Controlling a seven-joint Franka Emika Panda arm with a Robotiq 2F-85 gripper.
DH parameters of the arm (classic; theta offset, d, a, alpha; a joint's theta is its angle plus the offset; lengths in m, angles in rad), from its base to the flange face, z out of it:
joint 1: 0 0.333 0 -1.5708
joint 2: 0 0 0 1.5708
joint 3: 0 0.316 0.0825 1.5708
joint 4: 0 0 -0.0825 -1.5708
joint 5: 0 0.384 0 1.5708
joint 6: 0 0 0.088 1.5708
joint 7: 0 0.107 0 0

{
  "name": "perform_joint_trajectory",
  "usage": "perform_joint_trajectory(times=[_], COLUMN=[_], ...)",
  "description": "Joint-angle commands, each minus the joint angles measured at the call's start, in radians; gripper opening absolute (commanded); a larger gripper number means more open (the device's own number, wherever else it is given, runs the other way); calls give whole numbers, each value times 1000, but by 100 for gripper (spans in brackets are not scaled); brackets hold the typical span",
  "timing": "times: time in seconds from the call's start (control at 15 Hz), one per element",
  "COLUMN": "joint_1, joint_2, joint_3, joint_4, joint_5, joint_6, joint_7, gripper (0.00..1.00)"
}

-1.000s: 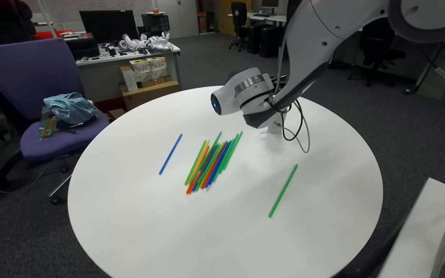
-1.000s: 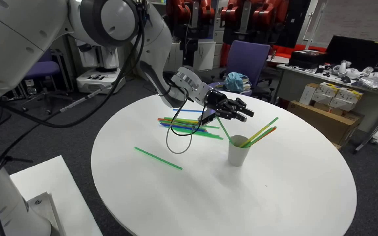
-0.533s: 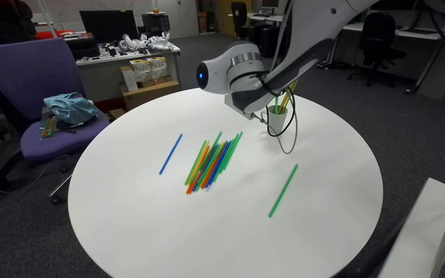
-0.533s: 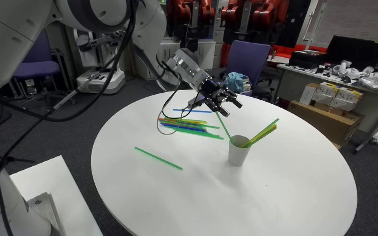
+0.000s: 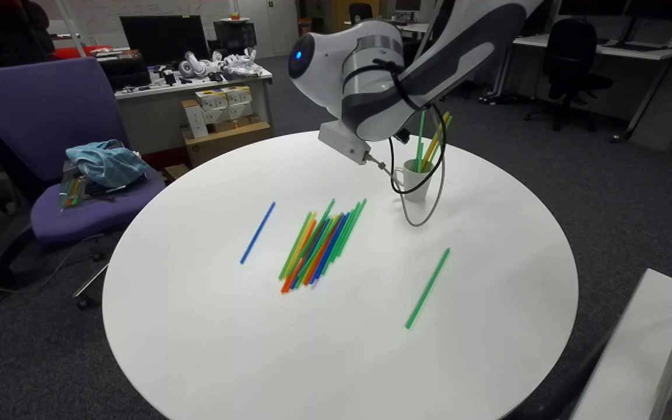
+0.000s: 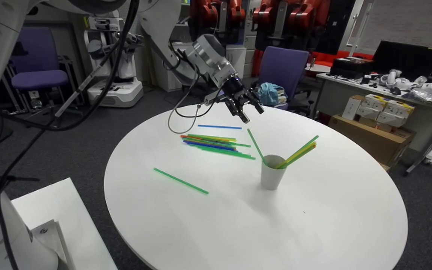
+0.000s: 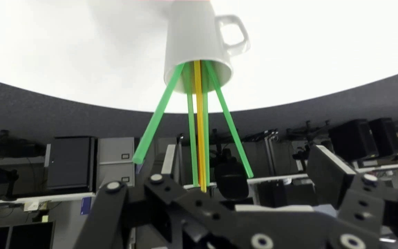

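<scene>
A white mug [image 6: 271, 179] stands upright on the round table, with several green and yellow straws [image 6: 297, 154] leaning in it. In the wrist view the mug [image 7: 193, 38] shows upside down, its handle to the right. My gripper [image 6: 253, 114] hangs above the table, tilted downward, apart from the mug. Its jaws are wide open in the wrist view with nothing held; the straws stand beyond the gripper [image 7: 249, 160]. A pile of coloured straws [image 5: 319, 251] lies mid-table, between a lone blue straw [image 5: 258, 232] and a lone green straw [image 5: 427, 289]. The fingers are hidden behind the wrist in an exterior view.
Loose cables [image 6: 186, 116] loop below the wrist. A purple chair [image 5: 56, 116] with a blue cloth stands by the table's rim. The arm's base is on a white side table [image 6: 60, 210]. Boxes [image 6: 375, 112] are stacked under a desk behind.
My gripper has risen and drawn back from the mug, and its jaws have spread wider. The mug, hidden behind the arm before in an exterior view, now shows. The straws on the table stayed put.
</scene>
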Motion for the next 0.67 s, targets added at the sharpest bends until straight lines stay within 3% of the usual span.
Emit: perform_joint_trajectory(times=[0.0,0.33,0.6], joint_1=[2,2,-17], joint_2=[-96,-183,-271], joint_3=[15,26,31], joint_4=[-156,-373,-566], joint_5=[94,207,354], joint_6=[147,392,571], joint_7=[-93,-226,-420], gripper=[100,100,100])
